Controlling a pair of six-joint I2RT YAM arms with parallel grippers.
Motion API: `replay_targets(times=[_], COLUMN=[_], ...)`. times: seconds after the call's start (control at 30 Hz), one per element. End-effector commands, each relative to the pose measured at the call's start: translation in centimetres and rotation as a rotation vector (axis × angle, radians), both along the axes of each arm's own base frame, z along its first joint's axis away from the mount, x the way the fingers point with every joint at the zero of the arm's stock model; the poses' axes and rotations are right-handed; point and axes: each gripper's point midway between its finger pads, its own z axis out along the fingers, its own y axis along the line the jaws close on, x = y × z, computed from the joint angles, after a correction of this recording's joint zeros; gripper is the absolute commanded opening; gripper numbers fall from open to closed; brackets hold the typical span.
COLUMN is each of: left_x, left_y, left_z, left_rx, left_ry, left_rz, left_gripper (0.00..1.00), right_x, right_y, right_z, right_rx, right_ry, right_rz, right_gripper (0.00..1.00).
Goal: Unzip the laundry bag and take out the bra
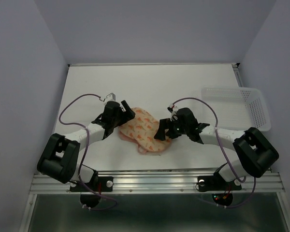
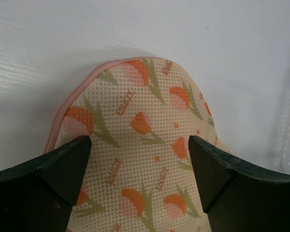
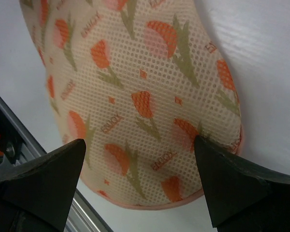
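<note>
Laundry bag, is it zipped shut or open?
Looks shut, though not certain: the bag lies flat, its pink edge unbroken in both wrist views, nothing sticking out.

Top cam overhead, wrist cams close-up, all on laundry bag (image 1: 144, 128)

**A:** What sort of place is this?

**B:** A robotics lab, set up as a small test booth. A bare white table (image 1: 150, 82) is boxed in by plain pale lilac walls (image 1: 154, 29) on the left, far and right sides.

**A:** What marks it as a lab rather than a home?

**B:** Two black-and-white robot arms, the left arm (image 1: 72, 145) and the right arm (image 1: 232, 137), are mounted on an aluminium rail (image 1: 154, 181) along the near edge. Purple cables (image 1: 72, 104) loop off them.
</note>
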Motion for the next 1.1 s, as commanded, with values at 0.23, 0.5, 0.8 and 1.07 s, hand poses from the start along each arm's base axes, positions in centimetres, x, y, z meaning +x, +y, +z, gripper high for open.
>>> replay_targets(times=[0.23,0.5,0.8,1.07], left_x=[6.4,10.2,5.7,0.0], left_y=[-3.1,-3.9,-2.2,-4.1], left_z=[2.7,9.3,12.2,7.7], left_rx=[0.058,0.156,0.060,0.110], left_ry=[-0.101,-0.295,-0.298,-0.177], left_rz=[-0.085,-0.153,-0.083,-0.126], left_gripper=[0.95,0.99,0.99,0.99], right_x=[-8.4,-8.2,-2.6,-0.9], right_y=[8.9,10.7,2.8,-0.7], right_z=[-2.2,3.5,6.2,5.4], right_rx=[0.038,0.071,-0.155,-0.214], right_ry=[0.010,-0.127,-0.338,-0.341], right_rz=[0.241,0.260,-0.028,-0.132], right_gripper=[1.00,1.00,1.00,1.00])
